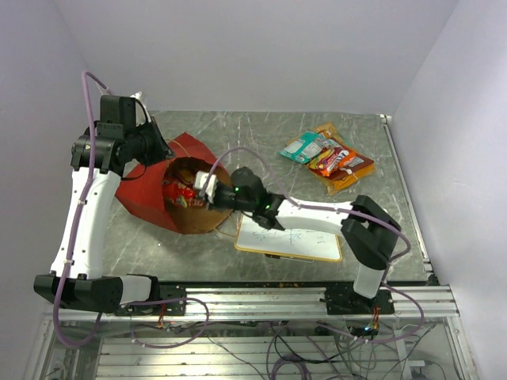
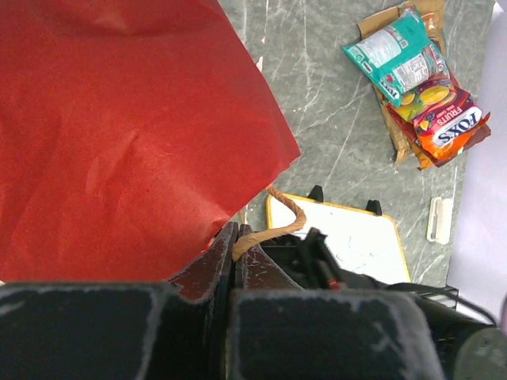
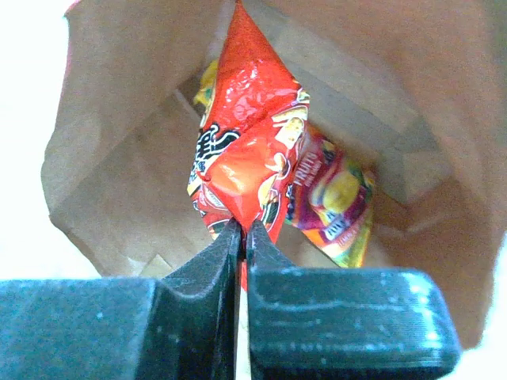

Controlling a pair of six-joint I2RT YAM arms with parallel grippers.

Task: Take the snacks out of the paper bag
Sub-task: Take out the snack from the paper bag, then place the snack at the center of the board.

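Right claw (image 3: 242,228) pinches red packet (image 3: 249,142) — wrist view only.

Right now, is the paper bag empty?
No: in the right wrist view the right gripper pinches a red packet inside the paper bag, with a second packet behind it.

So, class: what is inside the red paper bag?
A red snack packet, pinched by the right gripper, and a yellow-magenta packet behind it. Anything beneath them is hidden.

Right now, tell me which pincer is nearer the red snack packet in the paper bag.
Right. The right pincer is shut on the red snack packet inside the paper bag; the left pincer is outside, clamped on the bag's handle.
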